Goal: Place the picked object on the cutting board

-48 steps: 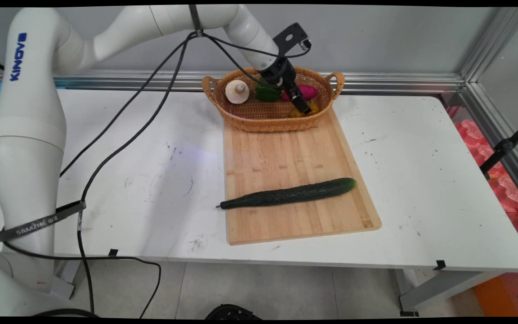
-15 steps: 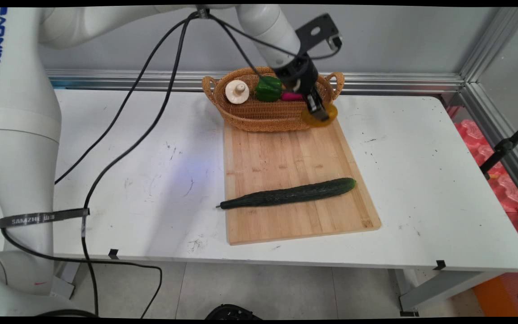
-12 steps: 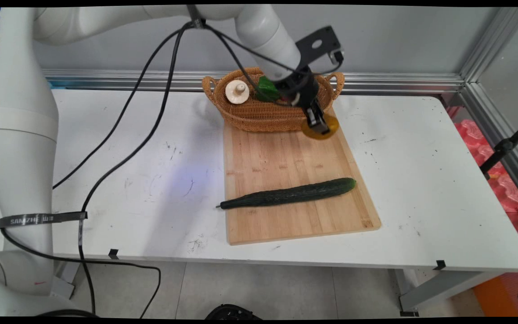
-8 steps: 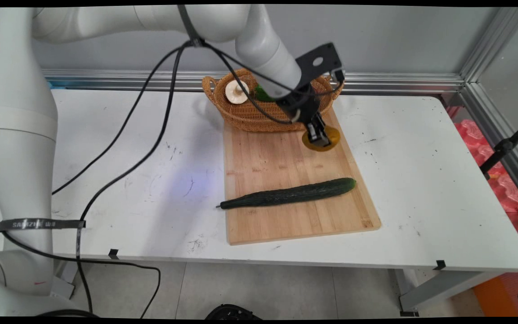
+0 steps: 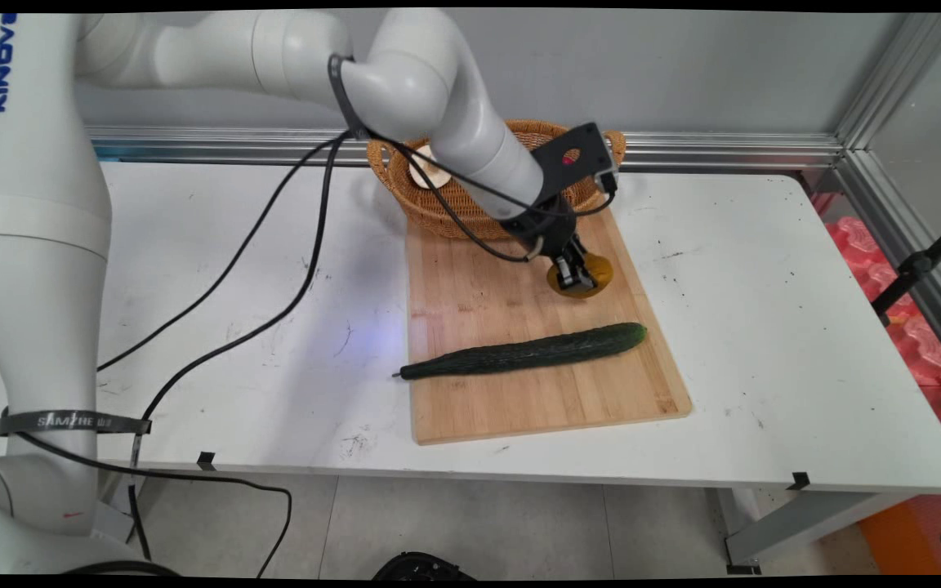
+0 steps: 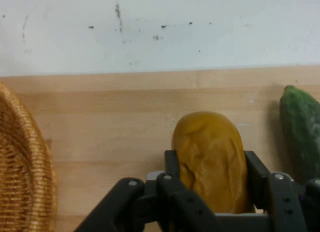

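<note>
My black gripper (image 5: 575, 276) (image 6: 210, 164) is shut on a yellow-orange bread-like lump (image 5: 589, 273) (image 6: 210, 152). It holds the lump low over the wooden cutting board (image 5: 519, 294) (image 6: 110, 122), in the board's far right part; whether the lump touches the wood cannot be told. A long dark green cucumber (image 5: 524, 352) (image 6: 302, 129) lies across the board nearer the camera. The wicker basket (image 5: 430, 208) (image 6: 22, 167) stands at the board's far end, largely hidden by my arm.
A pale mushroom-like object (image 5: 420, 167) shows in the basket behind the arm. Black cables (image 5: 274, 245) trail from the arm over the table's left half. The white table (image 5: 764, 327) ends at a metal rail and wall behind.
The gripper lifted the yellow lump out of the basket, then carried it toward the camera and down over the board. The cucumber has not moved.
</note>
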`<state>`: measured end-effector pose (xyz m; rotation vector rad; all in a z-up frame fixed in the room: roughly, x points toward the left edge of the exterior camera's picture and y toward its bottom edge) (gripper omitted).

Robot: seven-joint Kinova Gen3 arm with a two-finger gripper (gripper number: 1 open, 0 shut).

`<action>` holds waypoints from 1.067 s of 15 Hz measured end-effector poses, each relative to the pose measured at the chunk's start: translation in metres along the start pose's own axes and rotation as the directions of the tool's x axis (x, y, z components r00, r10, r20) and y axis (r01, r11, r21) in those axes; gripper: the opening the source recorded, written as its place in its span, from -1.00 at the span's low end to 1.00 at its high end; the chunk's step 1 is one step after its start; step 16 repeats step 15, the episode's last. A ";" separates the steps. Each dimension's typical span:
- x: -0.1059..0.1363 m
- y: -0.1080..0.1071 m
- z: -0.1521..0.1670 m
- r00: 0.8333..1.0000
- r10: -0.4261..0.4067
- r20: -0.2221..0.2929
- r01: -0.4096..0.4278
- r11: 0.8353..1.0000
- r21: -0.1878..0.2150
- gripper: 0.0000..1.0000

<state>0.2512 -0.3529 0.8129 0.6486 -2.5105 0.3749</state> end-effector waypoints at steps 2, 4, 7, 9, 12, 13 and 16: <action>-0.005 0.001 0.007 1.000 -0.006 -0.002 0.006 1.000 0.003 -1.00; -0.009 0.001 0.013 1.000 -0.011 -0.004 0.011 1.000 0.006 -1.00; -0.015 0.003 0.022 1.000 -0.015 -0.012 0.015 1.000 0.002 -1.00; -0.019 0.004 0.027 1.000 -0.017 -0.014 0.017 1.000 -0.003 -1.00; -0.024 0.005 0.033 1.000 -0.017 -0.015 0.017 1.000 -0.009 1.00; -0.025 0.005 0.035 1.000 -0.017 -0.016 0.017 1.000 -0.011 1.00; -0.026 0.005 0.037 1.000 -0.018 -0.017 0.017 1.000 -0.015 1.00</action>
